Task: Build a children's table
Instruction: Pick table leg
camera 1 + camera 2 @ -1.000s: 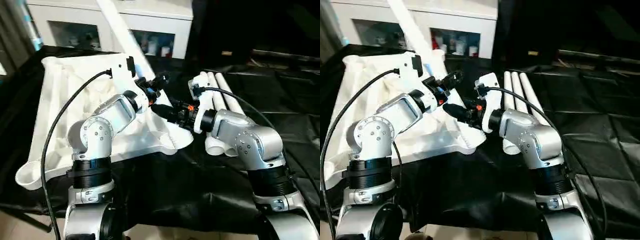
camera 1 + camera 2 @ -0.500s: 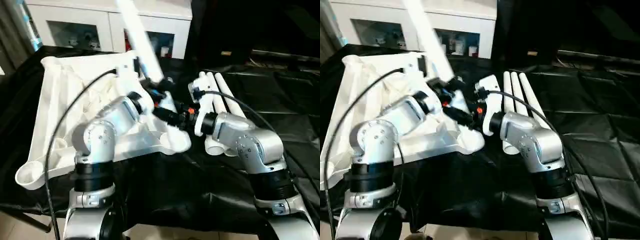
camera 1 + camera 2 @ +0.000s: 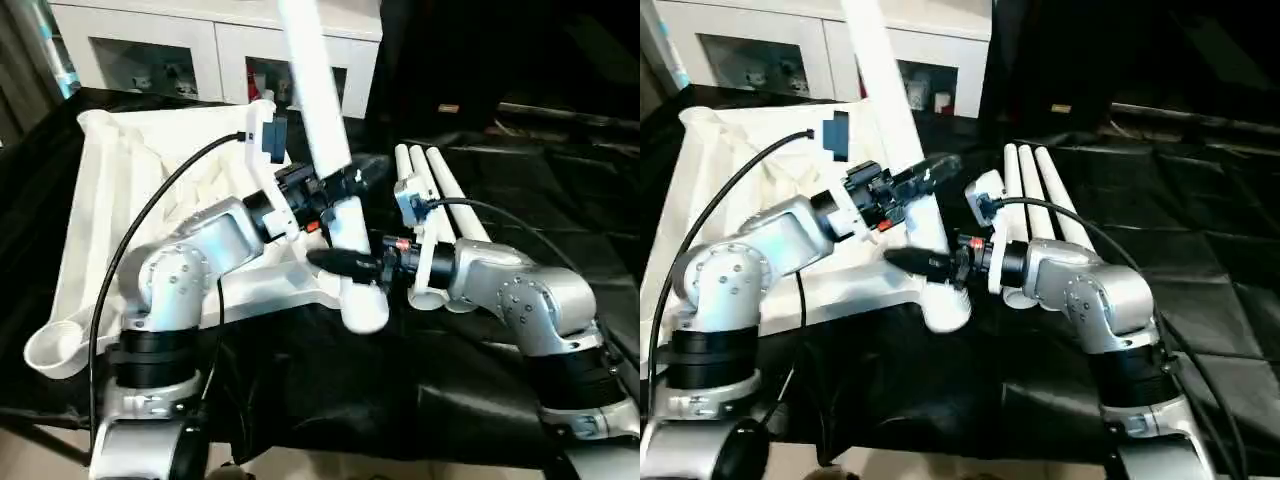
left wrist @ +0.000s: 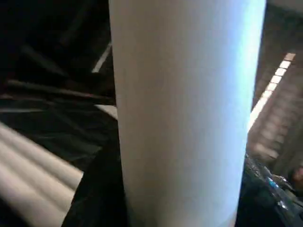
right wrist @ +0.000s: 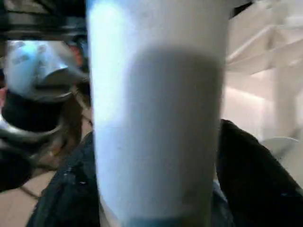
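Note:
The children's table top (image 3: pixel 150 190) lies upside down on the black cloth, ribs up. One white leg (image 3: pixel 315 90) stands almost upright, its lower end in the air in front of the near right corner socket (image 3: pixel 362 308). My left gripper (image 3: pixel 335 190) is shut on this leg at mid height; the tube (image 4: pixel 184 113) sits between its fingers in the left wrist view. My right gripper (image 3: pixel 345 262) reaches in from the right, low on the leg just above its free lower end. It is open, its fingers standing either side of the tube (image 5: pixel 156 123).
Three spare white legs (image 3: pixel 440 185) lie side by side on the black cloth (image 3: pixel 400 380) right of the top, behind my right forearm. A white cabinet with glass doors (image 3: pixel 180 50) stands at the back. Another corner socket (image 3: pixel 45 345) overhangs near left.
The leg has swung from leaning back-left to nearly upright, its foot brought nearer to me. My right gripper moved across to the leg and its jaws widened.

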